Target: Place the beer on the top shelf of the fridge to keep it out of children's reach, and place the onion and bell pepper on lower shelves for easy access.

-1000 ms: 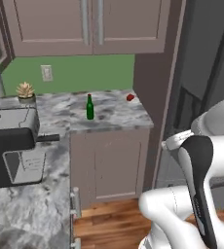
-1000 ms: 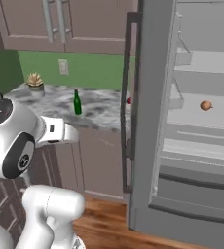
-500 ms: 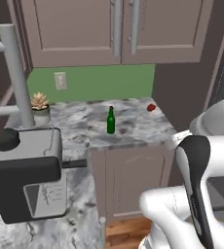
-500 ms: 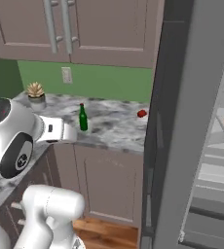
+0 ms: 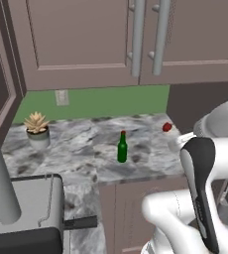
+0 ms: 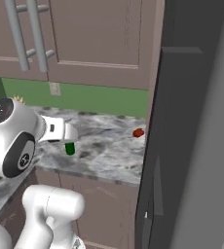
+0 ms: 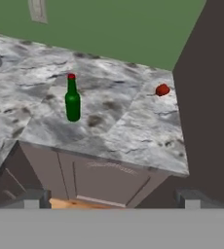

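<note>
Two fingertips (image 7: 36, 198) of the claw (image 7: 111, 200) spread wide apart, holding and touching nothing. Standing upright on the marble worktop (image 7: 133, 131): the beer (image 7: 72, 98). Near the fridge (image 6: 196, 146) side wall, well apart from it: the bell pepper (image 7: 162, 90).

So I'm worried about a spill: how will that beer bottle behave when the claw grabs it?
The beer bottle stands upright, tall and slim on the marble counter, so a sideways nudge would probably tip it. It looks like smooth glass, likely slippery and breakable. Its round body would probably roll if it fell.
</note>
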